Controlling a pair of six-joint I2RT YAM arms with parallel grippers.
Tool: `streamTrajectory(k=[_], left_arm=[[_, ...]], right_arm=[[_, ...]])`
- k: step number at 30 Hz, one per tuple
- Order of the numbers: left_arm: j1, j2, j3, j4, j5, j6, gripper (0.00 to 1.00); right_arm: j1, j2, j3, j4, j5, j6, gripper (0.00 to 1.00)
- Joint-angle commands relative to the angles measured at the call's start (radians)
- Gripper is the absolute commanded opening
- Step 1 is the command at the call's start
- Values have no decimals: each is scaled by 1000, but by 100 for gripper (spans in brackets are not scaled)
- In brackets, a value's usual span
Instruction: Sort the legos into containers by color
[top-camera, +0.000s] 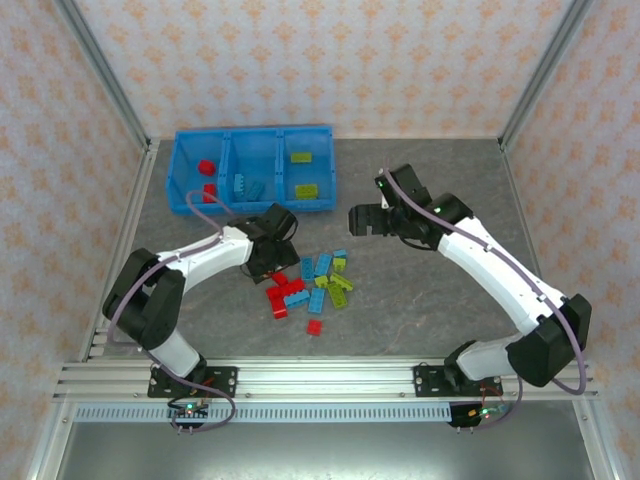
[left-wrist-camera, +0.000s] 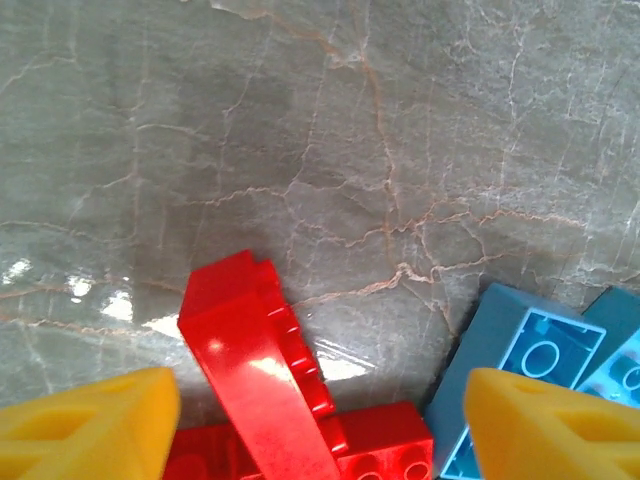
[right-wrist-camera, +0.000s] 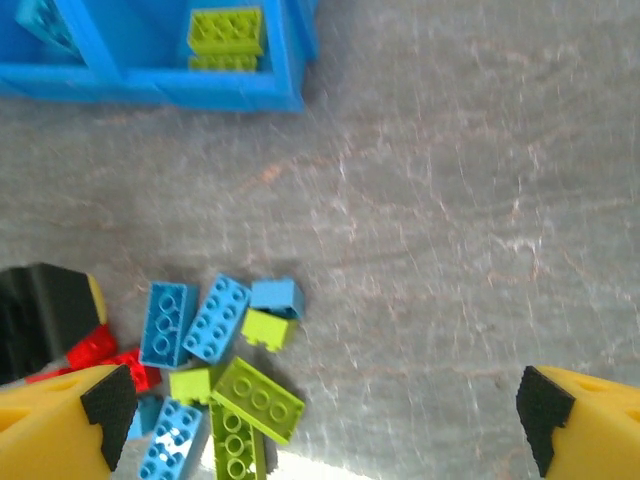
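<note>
Left wrist, left hand (left-wrist-camera: 320, 395) part-open astride tilted red lego (left-wrist-camera: 250, 350), right hand (right-wrist-camera: 322, 400) open, empty

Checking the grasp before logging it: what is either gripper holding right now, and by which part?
Nothing is held. The left gripper straddles a tilted red brick with a gap showing beside it; the right gripper is wide open and empty.

We reach our left arm (top-camera: 200, 255) far and to the right, elbow bent, with the left gripper (top-camera: 266, 262) pointing down and its jaws standing apart. Our right arm (top-camera: 490, 265) stretches far and to the left, with the right gripper (top-camera: 360, 218) raised, pointing left, jaws spread wide.
</note>
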Motion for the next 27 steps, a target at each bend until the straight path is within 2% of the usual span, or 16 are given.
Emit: streamTrajectory(k=[1,6,10,13,16,18,22,27], left_arm=[[-9,45,27,17,-24,-12,66],[-11,78,21,23,-23,-17,44],[-11,88,23,11,-23,-5,31],[-5,56,26,2,-34,12,20],[27,-34,81,-54,-85,60,13],[80,-93,153,-133,-127,104,12],[251,-158,351,-230,-157,235,12],[447,-21,655,-319,-150,396,11]], right_arm=[[-3,-70,-31,-54,2,24,99],[-2,-90,-52,-69,-6,18,99],[-3,-88,-50,-66,-23,22,100],[-2,-85,-42,-57,-31,24,100],[-2,-80,-24,-58,-25,24,100],[-2,-77,-15,-50,-18,25,100],[-2,-59,-7,-23,-17,37,100],[-4,-22,18,-13,-32,54,100]])
